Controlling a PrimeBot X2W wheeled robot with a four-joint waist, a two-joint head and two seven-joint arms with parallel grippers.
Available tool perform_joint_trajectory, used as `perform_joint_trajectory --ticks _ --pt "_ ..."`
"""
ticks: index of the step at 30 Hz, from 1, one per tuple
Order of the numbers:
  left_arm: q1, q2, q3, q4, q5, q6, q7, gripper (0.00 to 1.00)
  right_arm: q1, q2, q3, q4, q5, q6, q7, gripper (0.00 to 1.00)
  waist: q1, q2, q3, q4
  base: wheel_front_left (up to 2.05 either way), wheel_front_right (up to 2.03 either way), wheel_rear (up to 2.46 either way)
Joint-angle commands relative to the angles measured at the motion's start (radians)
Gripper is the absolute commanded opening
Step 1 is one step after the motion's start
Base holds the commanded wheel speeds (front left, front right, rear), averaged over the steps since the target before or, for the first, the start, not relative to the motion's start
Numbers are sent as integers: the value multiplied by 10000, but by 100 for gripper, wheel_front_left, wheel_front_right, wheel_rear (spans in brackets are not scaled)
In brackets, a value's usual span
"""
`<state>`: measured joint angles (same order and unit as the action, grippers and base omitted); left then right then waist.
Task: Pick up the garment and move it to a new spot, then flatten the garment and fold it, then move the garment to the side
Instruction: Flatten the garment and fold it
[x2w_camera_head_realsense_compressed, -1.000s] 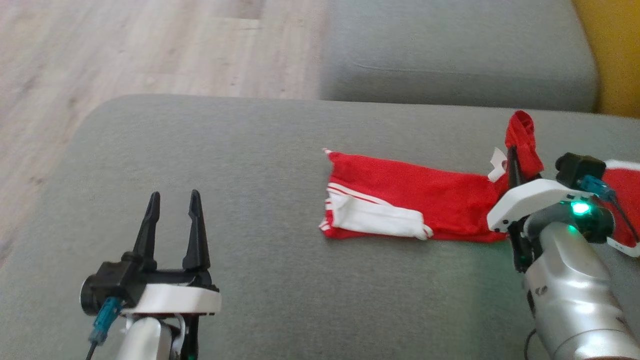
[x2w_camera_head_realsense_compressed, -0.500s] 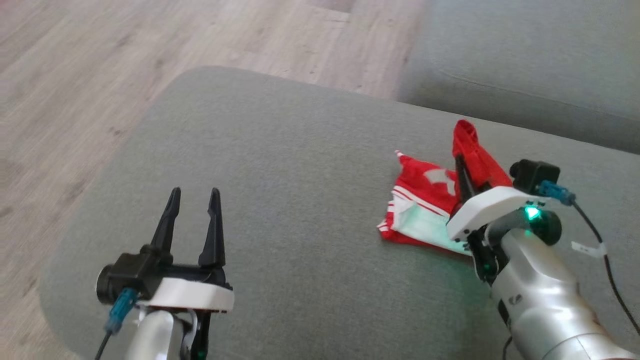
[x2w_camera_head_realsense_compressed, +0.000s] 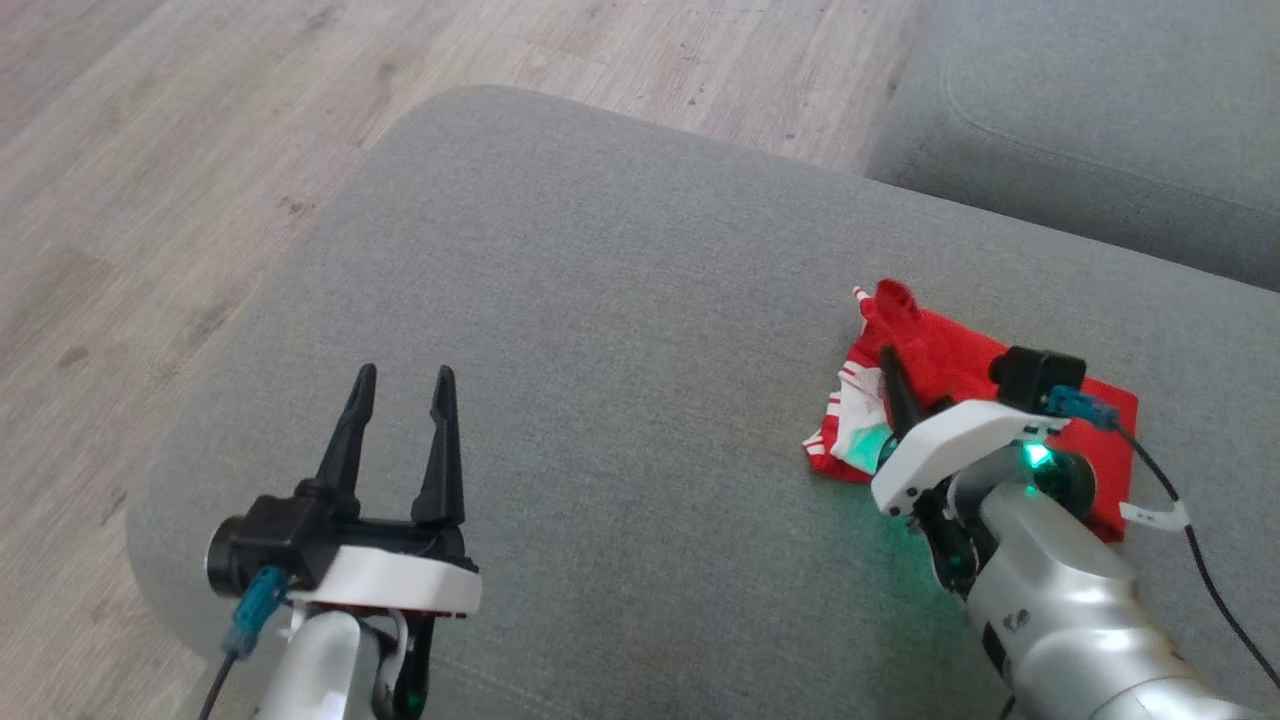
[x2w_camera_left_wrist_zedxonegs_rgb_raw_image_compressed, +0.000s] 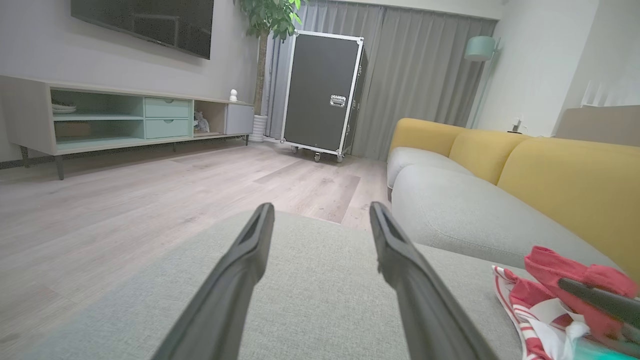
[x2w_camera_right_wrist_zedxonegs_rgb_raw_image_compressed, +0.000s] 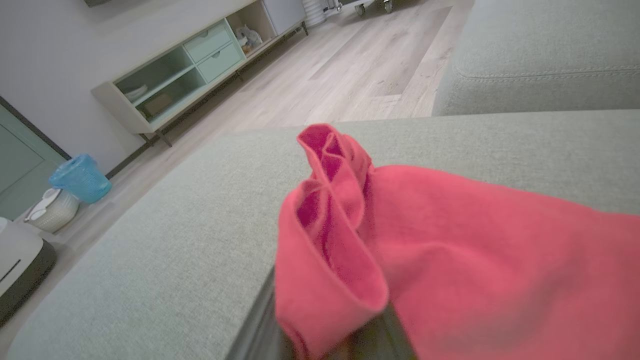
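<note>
**Head view.**
- Red garment (x2w_camera_head_realsense_compressed: 960, 365) with white stripes: lies on the grey seat cushion (x2w_camera_head_realsense_compressed: 620, 300), to the robot's right, doubled over into a compact packet. One lump of cloth stands up at its far corner.
- Right gripper (x2w_camera_head_realsense_compressed: 893, 375): down on the packet, fingers reaching toward that lump. Cloth hides the tips, so I cannot tell whether the jaws are pinching or letting go.
- Left gripper (x2w_camera_head_realsense_compressed: 400, 420): well apart from the garment, over bare cushion, jaws spread wide and empty.
- Progress, as judged: placing and flattening appear done and the fold is nearly complete. Left to do are freeing the raised corner and moving the packet to the side.
- Writing: a small mark on the right forearm (x2w_camera_head_realsense_compressed: 1015, 620) is too small to read. A white tag (x2w_camera_head_realsense_compressed: 1155, 515) on the cable looks blank.

**Left wrist view.**
- Own fingers parted, with nothing between them. The garment sits at the lower right.
- Black wheeled flight case (x2w_camera_left_wrist_zedxonegs_rgb_raw_image_compressed: 322, 100), low media cabinet (x2w_camera_left_wrist_zedxonegs_rgb_raw_image_compressed: 125, 120) and yellow sofa backs (x2w_camera_left_wrist_zedxonegs_rgb_raw_image_compressed: 565, 185): no legible lettering.

**Right wrist view.**
- Red fabric is draped over this arm's own fingers, with a rolled hem upright in the middle.
- Blue bin (x2w_camera_right_wrist_zedxonegs_rgb_raw_image_compressed: 80, 177) on the floor: no label to be read.
</note>
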<state>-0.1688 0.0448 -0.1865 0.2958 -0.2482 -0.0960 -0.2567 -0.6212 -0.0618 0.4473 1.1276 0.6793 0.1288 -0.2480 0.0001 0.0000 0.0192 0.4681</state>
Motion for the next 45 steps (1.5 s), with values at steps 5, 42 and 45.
perform_joint_trajectory --ticks 5,42,45 --pt "-598 55 200 -107 -78 87 -51 100 124 116 1406 -829 1038 19 20 100 -1 0 -6 -279 0 0 0" --pt "-103 55 1216 -719 -193 551 -51 100 3172 102 -4941 -7025 -6541 19 -137 100 -1 0 160 -5066 0 0 0" --pt "-21 55 1285 -783 -256 598 -51 100 3521 111 -4698 -7267 -5865 19 -137 100 -1 0 268 -5216 0 0 0"
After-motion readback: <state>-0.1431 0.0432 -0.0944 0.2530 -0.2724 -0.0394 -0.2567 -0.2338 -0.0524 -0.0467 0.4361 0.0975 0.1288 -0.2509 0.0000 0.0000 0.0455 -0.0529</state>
